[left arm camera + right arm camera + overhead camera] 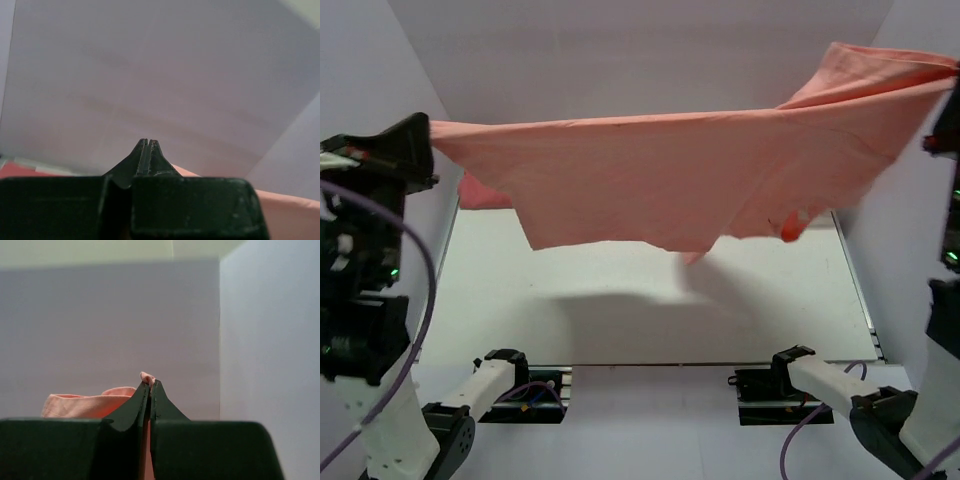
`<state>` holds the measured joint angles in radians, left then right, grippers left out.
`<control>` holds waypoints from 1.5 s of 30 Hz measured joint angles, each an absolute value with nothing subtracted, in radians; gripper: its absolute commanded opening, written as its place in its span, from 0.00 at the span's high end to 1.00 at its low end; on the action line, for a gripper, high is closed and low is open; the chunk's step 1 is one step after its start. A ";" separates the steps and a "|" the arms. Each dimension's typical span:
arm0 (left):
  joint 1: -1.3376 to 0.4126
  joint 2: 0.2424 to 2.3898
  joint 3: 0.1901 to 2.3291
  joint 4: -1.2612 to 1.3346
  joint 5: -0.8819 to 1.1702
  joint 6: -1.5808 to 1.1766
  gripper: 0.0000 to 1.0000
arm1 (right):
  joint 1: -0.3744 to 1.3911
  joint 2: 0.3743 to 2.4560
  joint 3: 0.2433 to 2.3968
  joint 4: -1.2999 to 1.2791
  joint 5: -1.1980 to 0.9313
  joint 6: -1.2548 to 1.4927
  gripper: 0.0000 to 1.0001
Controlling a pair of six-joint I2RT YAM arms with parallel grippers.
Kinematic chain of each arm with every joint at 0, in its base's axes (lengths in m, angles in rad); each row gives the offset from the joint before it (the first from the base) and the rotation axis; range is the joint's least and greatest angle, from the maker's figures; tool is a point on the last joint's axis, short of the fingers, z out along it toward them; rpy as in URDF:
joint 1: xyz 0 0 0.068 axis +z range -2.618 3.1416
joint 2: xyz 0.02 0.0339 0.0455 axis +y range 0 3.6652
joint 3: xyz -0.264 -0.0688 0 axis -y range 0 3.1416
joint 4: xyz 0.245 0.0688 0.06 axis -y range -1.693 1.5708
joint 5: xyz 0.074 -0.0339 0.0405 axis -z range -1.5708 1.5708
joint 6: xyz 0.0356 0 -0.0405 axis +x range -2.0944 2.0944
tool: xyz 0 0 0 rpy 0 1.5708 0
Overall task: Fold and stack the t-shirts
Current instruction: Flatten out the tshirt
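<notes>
A plain pale back wall [640, 50] fills the upper middle of the frame, meeting a left wall [360, 60] and a right wall [895, 265] at the edges. Below, a white table [500, 290] with a dark near rim [650, 365] carries a soft grey shadow [640, 315] at centre. Light is even.

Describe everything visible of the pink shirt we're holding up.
The salmon-pink t-shirt is soft plain cloth, stretched wide in mid-air. The left gripper pinches one end; the right gripper pinches the other, higher end, cloth poking past its tips. The lower edge sags unevenly, clear above the table.
</notes>
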<state>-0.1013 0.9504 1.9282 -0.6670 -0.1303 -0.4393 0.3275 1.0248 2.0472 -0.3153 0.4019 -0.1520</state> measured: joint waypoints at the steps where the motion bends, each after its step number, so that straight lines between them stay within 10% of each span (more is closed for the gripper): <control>1: -0.101 0.954 1.977 -0.675 -0.122 -0.433 1.00 | 0.327 1.015 2.077 -0.308 0.389 -0.163 1.00; 18: -0.092 0.868 2.146 -0.700 0.009 -0.397 1.00 | 0.323 0.772 2.038 -0.171 0.277 -0.220 1.00; 34: -0.101 1.193 1.143 -0.413 -0.154 -0.445 1.00 | 0.318 1.132 1.121 0.094 0.337 -0.211 1.00; 36: -0.102 1.367 1.137 -0.363 -0.212 -0.457 0.79 | 0.309 1.348 1.125 0.132 0.340 -0.189 0.73; 37: -0.102 1.461 1.151 -0.351 -0.245 -0.466 0.43 | 0.305 1.451 1.156 0.138 0.340 -0.178 0.59; 39: -0.099 1.645 1.239 -0.386 -0.295 -0.485 0.06 | 0.294 1.692 1.283 0.099 0.340 -0.152 0.29; 41: -0.094 1.847 1.410 -0.426 -0.341 -0.503 0.00 | 0.289 1.897 1.426 0.044 0.332 -0.130 0.10; 45: -0.095 1.973 1.547 -0.449 -0.367 -0.488 0.00 | 0.288 1.993 1.476 -0.071 0.297 -0.103 0.10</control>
